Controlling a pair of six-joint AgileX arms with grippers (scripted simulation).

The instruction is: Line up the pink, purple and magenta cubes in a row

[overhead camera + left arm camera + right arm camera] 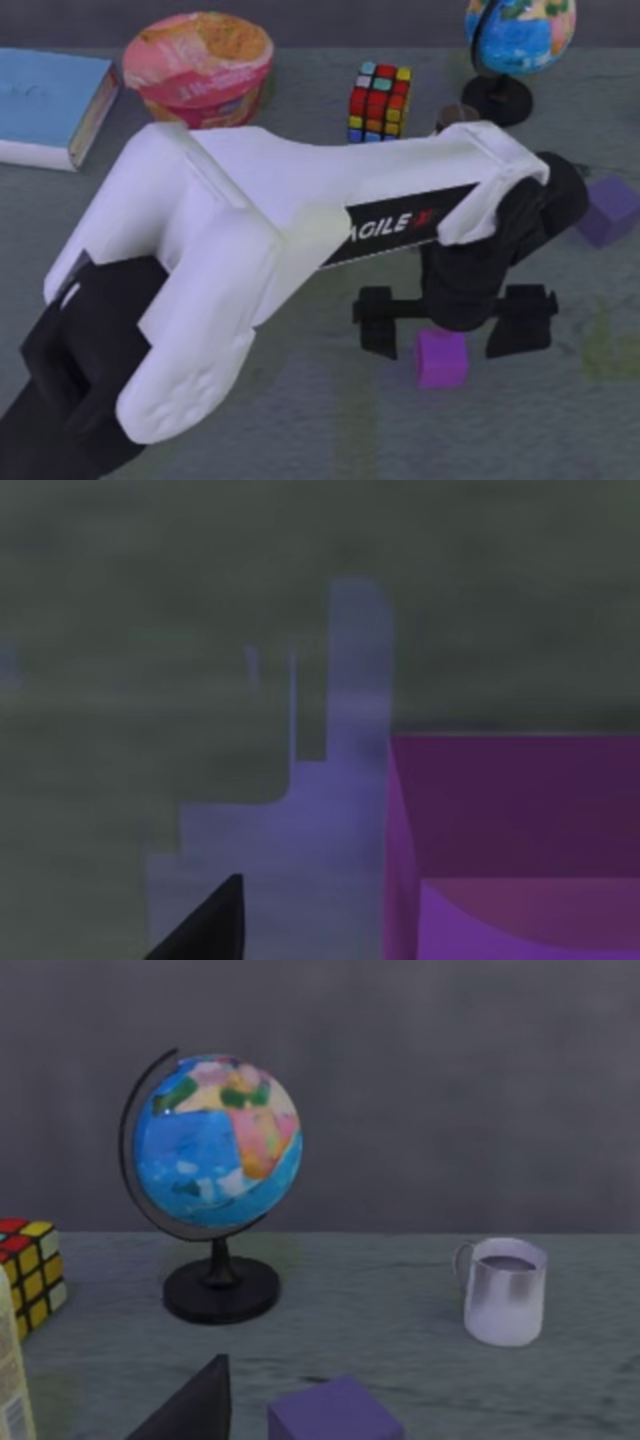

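Observation:
The magenta cube (pixel 442 357) rests on the table right of centre, and it fills one side of the left wrist view as the same cube (pixel 510 850). My left gripper (pixel 452 322) hovers over it, open, with its two black fingers spread to either side of the cube. One fingertip (pixel 212 920) shows beside the cube, a gap apart. The purple cube (pixel 608 210) sits at the right edge, and as the cube (pixel 335 1412) it lies just ahead of my right gripper (pixel 285 1408), which is open and holds nothing. The pink cube is hidden.
A multicoloured puzzle cube (pixel 380 102), a globe (pixel 520 35) and a mug (pixel 505 1290) stand along the back. A pink food tub (pixel 198 65) and a blue book (pixel 50 105) lie at the back left. My left arm's white body covers the table's middle.

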